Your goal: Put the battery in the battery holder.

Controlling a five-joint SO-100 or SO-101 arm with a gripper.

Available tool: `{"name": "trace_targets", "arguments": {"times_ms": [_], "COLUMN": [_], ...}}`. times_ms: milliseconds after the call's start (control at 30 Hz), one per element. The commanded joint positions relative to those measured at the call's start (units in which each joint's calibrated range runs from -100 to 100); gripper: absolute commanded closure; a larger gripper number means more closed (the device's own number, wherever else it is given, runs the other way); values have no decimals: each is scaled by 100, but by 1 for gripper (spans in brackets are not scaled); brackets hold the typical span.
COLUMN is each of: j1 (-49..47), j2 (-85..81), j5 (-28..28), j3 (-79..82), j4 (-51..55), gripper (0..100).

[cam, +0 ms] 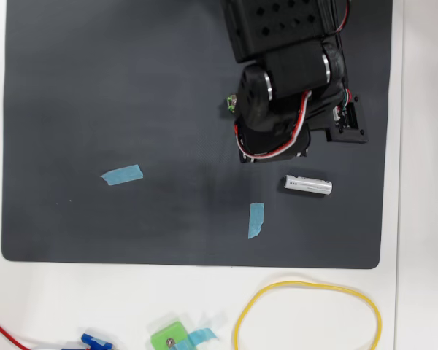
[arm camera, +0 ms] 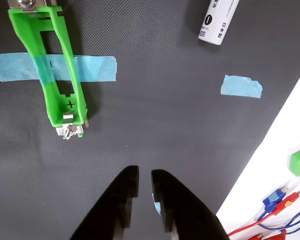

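In the wrist view the battery holder (arm camera: 57,70), a narrow bright-green frame with metal contacts at both ends, lies at the upper left, held to the black mat by a strip of blue tape (arm camera: 92,68); its slot is empty. The battery (arm camera: 217,21), a white cylinder with dark print, lies at the top right, partly cut off. My gripper (arm camera: 144,172) is at the bottom centre, shut with only a thin slit between the black fingers and nothing held. In the overhead view the battery (cam: 307,185) lies just below the arm (cam: 288,87), which hides nearly all of the holder.
Loose blue tape pieces (arm camera: 241,86) (cam: 122,174) (cam: 256,219) lie on the black mat (cam: 95,87). Off the mat on the white table are a yellow loop (cam: 306,317), a squarish green block (cam: 172,338) and red and blue wires (arm camera: 277,210).
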Motion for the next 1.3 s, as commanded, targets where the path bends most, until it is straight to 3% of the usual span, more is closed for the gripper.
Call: {"name": "trace_targets", "arguments": {"times_ms": [0, 367, 767, 1267], "j1": [49, 28, 18, -1373], "j2": [-14, -23, -14, -6], "j5": [-13, -39, -675, -712], "j3": [-192, -201, -201, -289], "j4": [29, -40, 362, -137], "gripper": [100, 99, 99, 99]}}
